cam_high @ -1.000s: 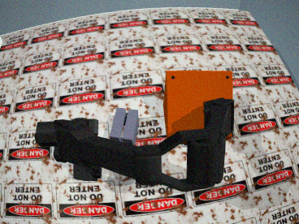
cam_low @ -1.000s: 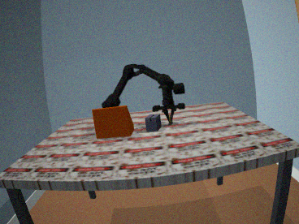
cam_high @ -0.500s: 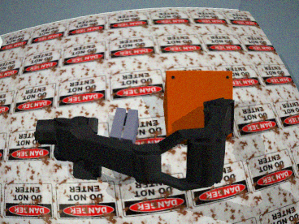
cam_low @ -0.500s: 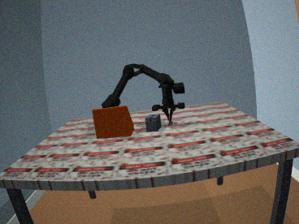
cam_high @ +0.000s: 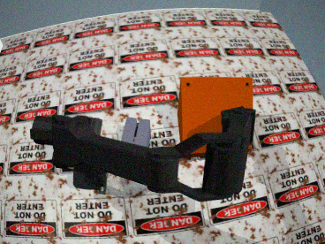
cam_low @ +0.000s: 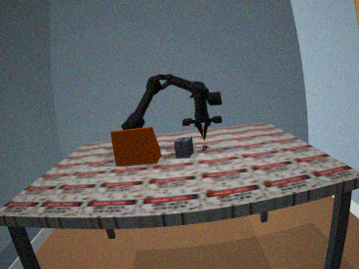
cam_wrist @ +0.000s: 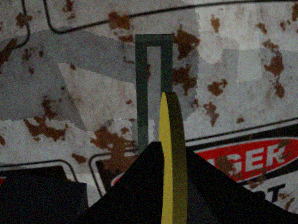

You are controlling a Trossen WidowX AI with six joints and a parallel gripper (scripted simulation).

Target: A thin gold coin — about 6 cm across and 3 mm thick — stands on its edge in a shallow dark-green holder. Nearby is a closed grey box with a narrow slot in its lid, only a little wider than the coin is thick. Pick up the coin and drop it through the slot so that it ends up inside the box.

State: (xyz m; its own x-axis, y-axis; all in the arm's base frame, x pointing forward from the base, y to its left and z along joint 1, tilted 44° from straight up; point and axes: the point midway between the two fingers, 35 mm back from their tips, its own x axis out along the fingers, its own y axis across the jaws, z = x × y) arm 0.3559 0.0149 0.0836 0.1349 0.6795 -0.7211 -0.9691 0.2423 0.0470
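The gold coin [cam_wrist: 168, 165] stands on edge between the fingertips in the wrist view, its upper end reaching past them. My gripper [cam_low: 204, 138] [cam_wrist: 164, 152] is shut on the coin. It hangs just above the dark-green holder [cam_low: 205, 148] [cam_wrist: 142, 95], whose narrow opening shows empty at its visible end; coin and fingers hide the near end. The coin appears a little to the right of that opening in the wrist view. The closed grey box [cam_high: 144, 134] [cam_low: 182, 148] stands beside the holder, its lid slot visible from above. In the top view the arm hides the fingers, coin and holder.
A large orange block [cam_high: 212, 102] [cam_low: 137, 147] stands on the far side of the grey box from the holder, near the arm's base. The arm [cam_high: 124, 161] [cam_low: 180, 82] arches over beside the box. The table [cam_low: 244, 195] has a printed sign pattern.
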